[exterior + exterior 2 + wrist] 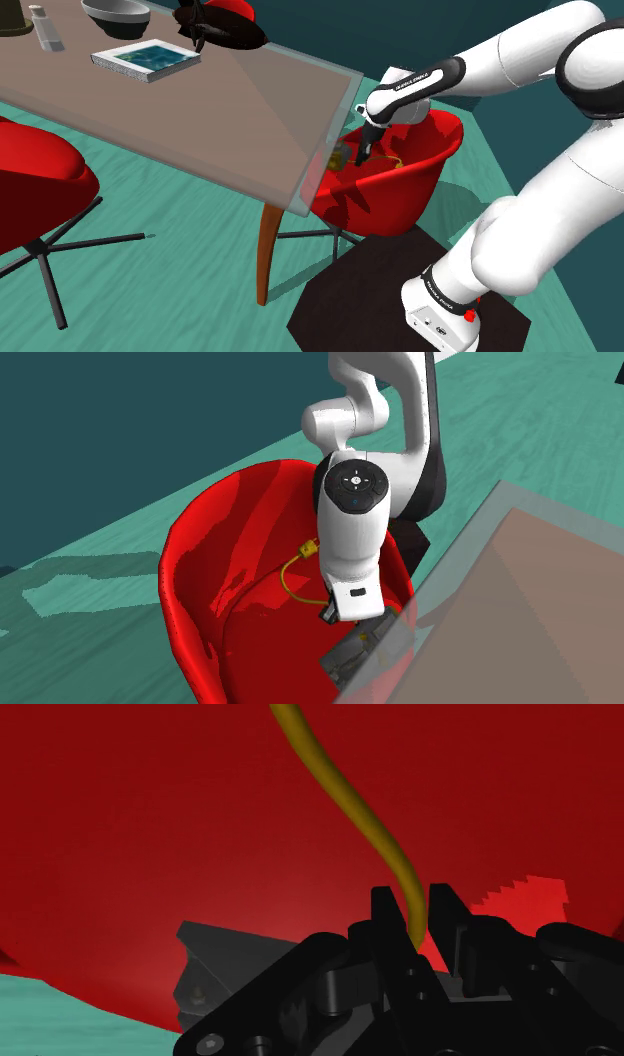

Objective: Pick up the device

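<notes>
The device is a dark grey box (352, 654) lying on the seat of a red bucket chair (215, 562), with a yellow cable (292, 577) running from it to a yellow plug. My gripper (333, 614) reaches down into the chair, right above the device and beside the table's edge. In the shoulder view the gripper (362, 155) is low inside the chair (415, 180) next to the device (343, 152). In the wrist view the two fingers stand close together around the yellow cable (330, 779), gripper (413, 899) not clasping it, with the grey box (215, 966) just beside the fingers.
A brown table (210, 120) overhangs the chair; its corner (352, 85) is close to my wrist. On its far side lie a book (145, 58), a bowl (115, 14) and a bottle (45, 28). Another red chair (40, 185) stands at the shoulder view's left.
</notes>
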